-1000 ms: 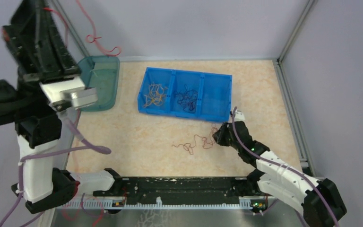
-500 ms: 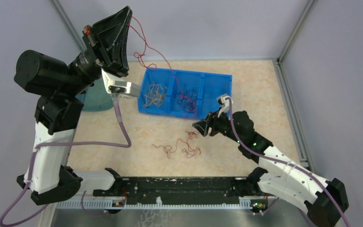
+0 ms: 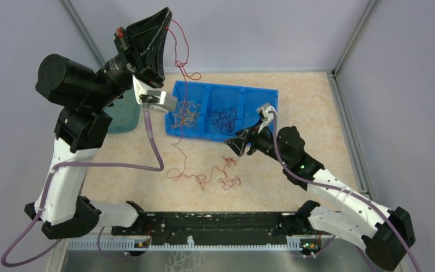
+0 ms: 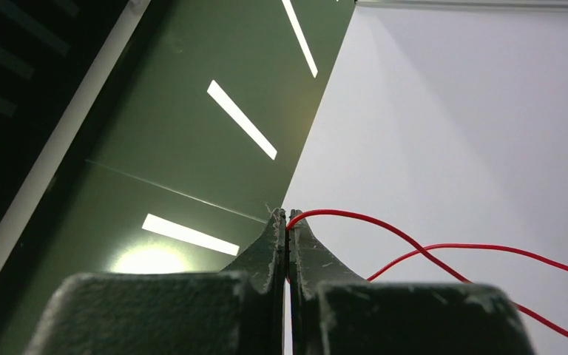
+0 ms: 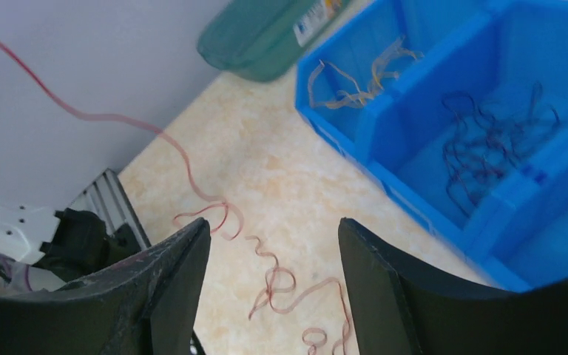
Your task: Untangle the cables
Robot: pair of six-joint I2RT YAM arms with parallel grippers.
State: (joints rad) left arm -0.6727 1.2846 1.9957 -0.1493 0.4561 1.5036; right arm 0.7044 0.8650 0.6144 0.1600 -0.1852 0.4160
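Note:
My left gripper point(image 3: 167, 11) is raised high over the back left, shut on a thin red cable point(image 3: 177, 54). That cable hangs down past the blue bin point(image 3: 257, 110) and ends in loose curls on the table point(image 3: 204, 178). In the left wrist view the jaws point(image 4: 288, 216) are pressed together on the red cable point(image 4: 355, 217). My right gripper point(image 3: 235, 144) hovers open in front of the bin, holding nothing. In the right wrist view it point(image 5: 274, 225) hangs over the red curls point(image 5: 277, 281). Orange cables point(image 3: 184, 113) and dark cables point(image 3: 224, 119) lie in separate bin compartments.
A teal tray point(image 3: 119, 116) stands at the back left, partly hidden behind my left arm. Metal frame posts and grey walls close in the table. A black rail point(image 3: 215, 221) runs along the near edge between the arm bases.
My right gripper has opened, let go of the red cable and risen toward the bin. My left arm swung right, still holding the cable, and its curls slid left on the table.

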